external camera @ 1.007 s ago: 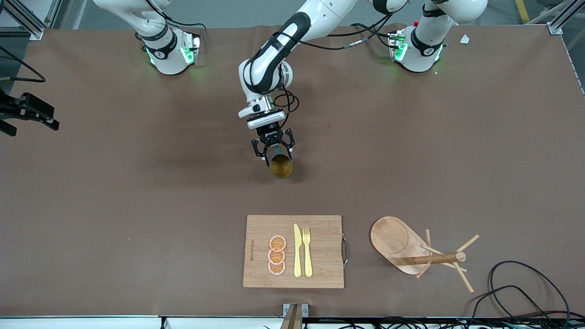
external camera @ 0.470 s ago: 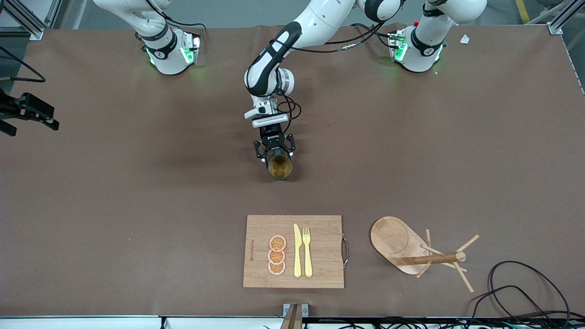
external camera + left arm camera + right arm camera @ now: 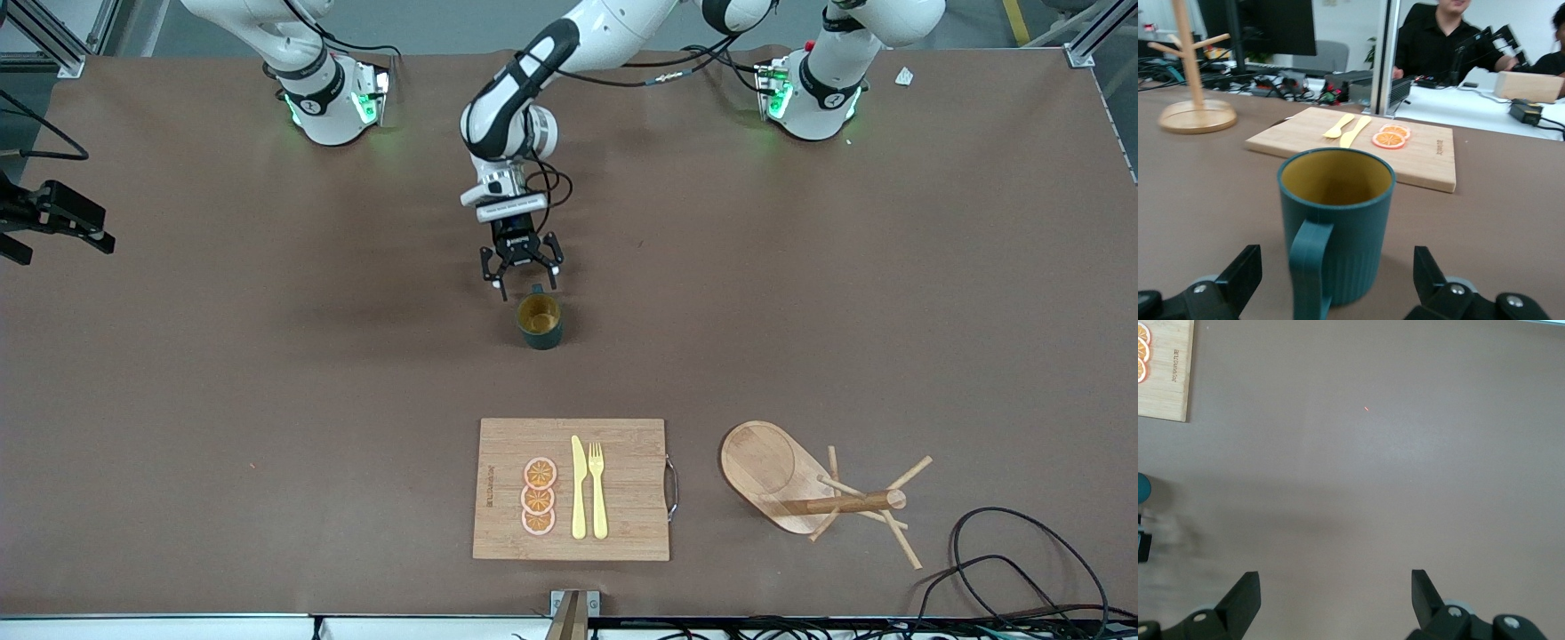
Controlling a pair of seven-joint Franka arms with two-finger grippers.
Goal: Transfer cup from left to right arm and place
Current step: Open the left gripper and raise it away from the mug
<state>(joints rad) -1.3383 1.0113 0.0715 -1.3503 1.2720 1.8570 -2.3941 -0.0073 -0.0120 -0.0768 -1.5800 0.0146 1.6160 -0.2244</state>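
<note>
The dark teal cup (image 3: 540,321) stands upright on the brown table near its middle, its tan inside showing and its handle (image 3: 536,289) turned toward the robots' bases. My left gripper (image 3: 521,277) is open and empty, close to the handle side and apart from the cup. In the left wrist view the cup (image 3: 1345,220) stands ahead of the left gripper (image 3: 1336,267), between its spread fingers (image 3: 1245,273). My right gripper (image 3: 1335,583) is open and empty over bare table; it is at the left edge of the front view.
A wooden cutting board (image 3: 622,444) with orange slices (image 3: 539,496), a yellow knife and a fork lies nearer the front camera than the cup. A wooden mug tree (image 3: 765,462) stands beside the board toward the left arm's end. Black cables (image 3: 1022,551) lie near that corner.
The left gripper has let go of the cup, opened and drawn back toward the robots' bases. The cup now stands free on the table.
</note>
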